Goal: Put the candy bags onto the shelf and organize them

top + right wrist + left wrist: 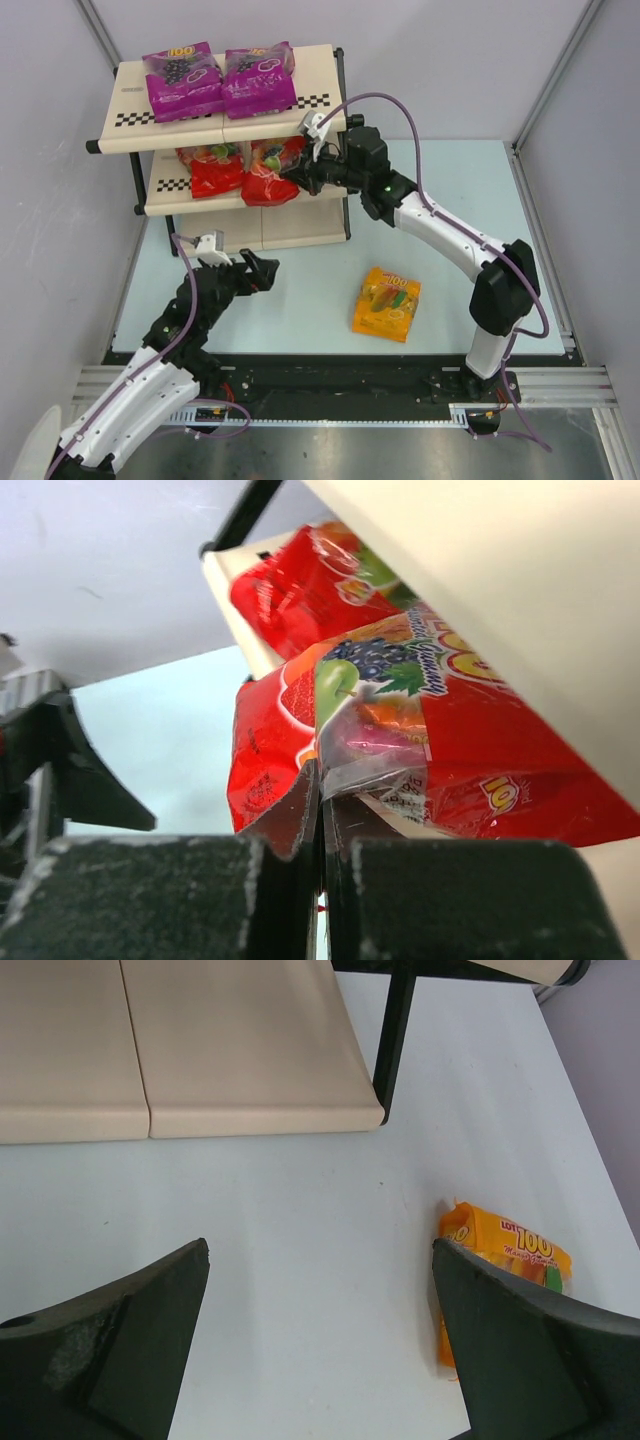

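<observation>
The shelf [320, 70] stands at the back left. Two magenta-purple candy bags [183, 80] [260, 78] lie side by side on its top board. Two red candy bags [215, 170] [272, 172] sit on the middle board. My right gripper [300, 178] [322, 790] is at the right-hand red bag [460, 750], shut on its near edge under the top board [500, 580]. An orange-yellow candy bag [387, 303] [505, 1250] lies flat on the table. My left gripper [262, 270] [320, 1250] hovers open over bare table, left of that bag and in front of the lowest board [240, 1050].
The shelf's black frame leg [392, 1040] stands on the table between the lowest board and the orange-yellow bag. Grey walls close in the table on the left, back and right. A purple cable [400, 105] loops above the right arm.
</observation>
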`<state>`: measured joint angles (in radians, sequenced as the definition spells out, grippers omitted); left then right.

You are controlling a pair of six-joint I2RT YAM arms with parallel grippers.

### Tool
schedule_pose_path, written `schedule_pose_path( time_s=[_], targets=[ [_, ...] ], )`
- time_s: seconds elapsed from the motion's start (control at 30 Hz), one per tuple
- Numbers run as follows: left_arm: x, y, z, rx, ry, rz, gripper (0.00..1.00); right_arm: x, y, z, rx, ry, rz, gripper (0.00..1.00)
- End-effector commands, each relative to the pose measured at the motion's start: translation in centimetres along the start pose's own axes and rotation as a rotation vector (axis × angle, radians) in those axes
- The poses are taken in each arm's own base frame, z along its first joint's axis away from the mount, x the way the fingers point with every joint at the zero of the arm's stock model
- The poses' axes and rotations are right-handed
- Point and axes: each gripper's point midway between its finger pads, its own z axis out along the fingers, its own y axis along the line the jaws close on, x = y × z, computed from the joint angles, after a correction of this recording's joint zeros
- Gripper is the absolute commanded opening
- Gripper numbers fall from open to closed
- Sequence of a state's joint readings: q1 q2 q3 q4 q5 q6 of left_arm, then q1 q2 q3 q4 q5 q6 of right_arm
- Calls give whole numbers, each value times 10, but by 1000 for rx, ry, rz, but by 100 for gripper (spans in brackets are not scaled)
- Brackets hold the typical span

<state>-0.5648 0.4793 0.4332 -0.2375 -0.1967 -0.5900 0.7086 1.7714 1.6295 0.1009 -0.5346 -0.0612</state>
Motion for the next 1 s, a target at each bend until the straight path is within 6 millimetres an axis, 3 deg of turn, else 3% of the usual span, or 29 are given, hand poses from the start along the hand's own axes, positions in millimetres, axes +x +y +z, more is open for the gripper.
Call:
schedule_pose_path(
  time_s=[0.0, 0.3, 0.33, 0.43, 0.5, 0.53, 0.57, 0.63, 0.67, 0.97],
  targets=[
    [-2, -9, 3, 54, -16, 25, 98, -53, -22, 3, 56, -141, -167, 0],
    [2, -9, 8, 52, -1, 44, 98, -38, -46, 14, 72, -122, -177, 2],
    [2, -9, 8, 52, -3, 44, 98, -36, -48, 16, 74, -120, -173, 19],
    [4, -8, 9, 54, 4, 48, 98, -29, -60, 14, 115, -114, -160, 56],
    [6, -8, 9, 53, 8, 47, 98, -34, -64, 7, 150, -137, -156, 64],
    [6, -8, 9, 54, 9, 46, 98, -21, -66, 4, 160, -123, -141, 70],
    [7, -8, 9, 57, 11, 43, 98, -35, -67, -3, 185, -161, -152, 71],
    [7, -7, 8, 56, 9, 40, 98, -28, -72, -11, 220, -161, -129, 74],
    [7, -7, 8, 56, 7, 36, 98, -38, -69, -18, 234, -179, -131, 74],
    [7, -10, 5, 72, 12, 26, 98, -36, -73, -53, 381, -188, -70, 76]
  ],
)
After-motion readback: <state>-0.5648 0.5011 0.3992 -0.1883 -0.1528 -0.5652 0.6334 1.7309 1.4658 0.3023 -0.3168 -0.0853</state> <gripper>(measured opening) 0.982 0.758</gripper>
